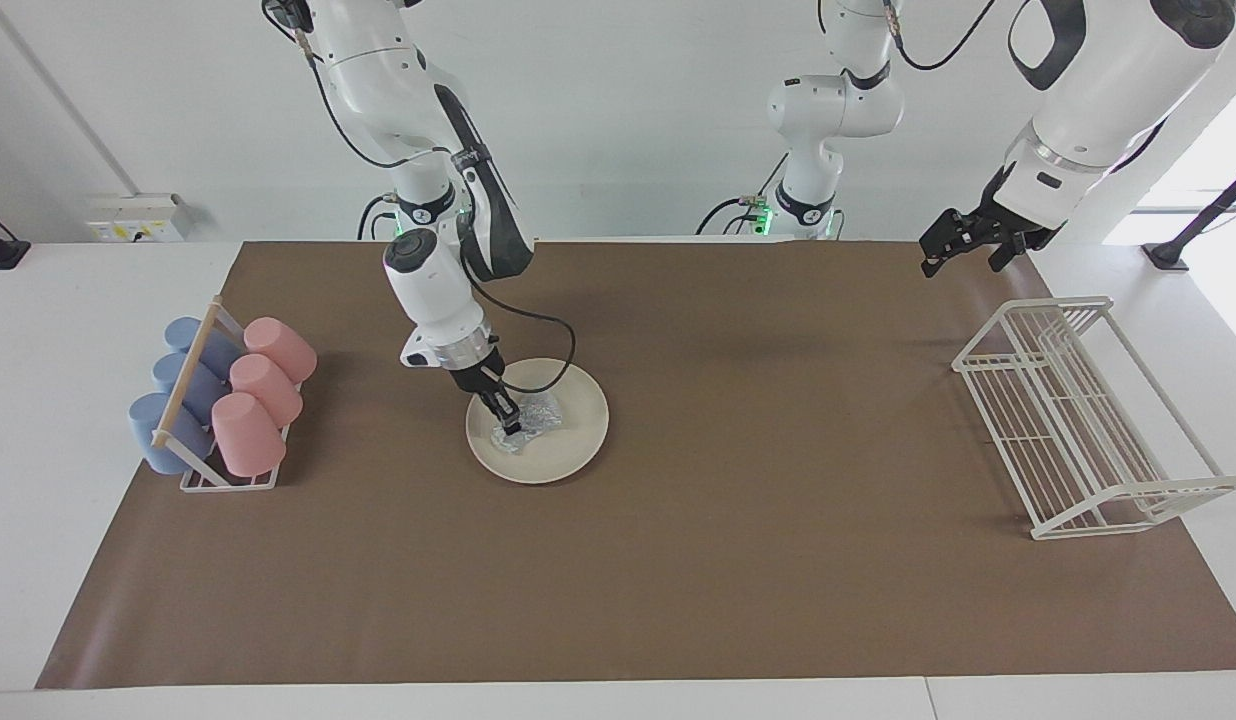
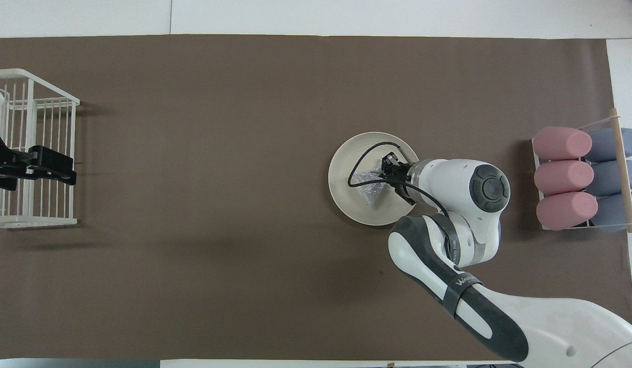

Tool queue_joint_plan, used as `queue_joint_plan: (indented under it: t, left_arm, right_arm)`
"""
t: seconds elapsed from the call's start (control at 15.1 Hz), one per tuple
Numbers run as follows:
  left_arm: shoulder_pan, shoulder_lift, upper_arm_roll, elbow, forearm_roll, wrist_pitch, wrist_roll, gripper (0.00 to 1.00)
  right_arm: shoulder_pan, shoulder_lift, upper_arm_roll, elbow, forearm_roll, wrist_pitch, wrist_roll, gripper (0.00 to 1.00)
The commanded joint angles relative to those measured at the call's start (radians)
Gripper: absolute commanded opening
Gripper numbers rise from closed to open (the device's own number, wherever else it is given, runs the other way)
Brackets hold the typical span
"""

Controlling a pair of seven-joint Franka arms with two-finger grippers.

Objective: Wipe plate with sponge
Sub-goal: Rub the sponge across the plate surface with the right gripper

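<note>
One sponge on plate, apparently flat

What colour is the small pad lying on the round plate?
Silvery-white soft sponge pad with faint multicolour speckles; clearest in the facing view.

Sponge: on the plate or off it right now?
On it. The sponge lies within the plate rim, pinned under the shut right tool.
</note>
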Motion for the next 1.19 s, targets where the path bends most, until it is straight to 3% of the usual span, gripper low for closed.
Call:
queue_joint_plan:
  t: [0.0, 0.33, 0.86, 1.12]
  left_arm:
    - [-0.024, 0.013, 0.018, 0.017, -0.013, 0.021, -0.021, 1.00]
    - [-0.022, 0.005, 0.016, 0.011, -0.013, 0.015, -0.023, 1.00]
    - [-0.016, -0.003, 0.015, -0.004, -0.013, 0.018, -0.020, 1.00]
    - [-0.014, -0.004, 0.015, -0.004, -0.013, 0.012, -0.021, 1.00]
  right_arm:
    - [-0.001, 0.032, 0.004, -0.017, 0.010, -0.004, -0.018, 0.00]
    - [0.122, 0.029, 0.006, -0.019, 0.012, 0.003, 0.211, 0.00]
    - [0.128, 0.028, 0.004, 0.014, 0.012, -0.019, 0.249, 0.00]
    - [0.159, 0.011, 0.000, 0.179, -0.005, -0.247, 0.407, 0.00]
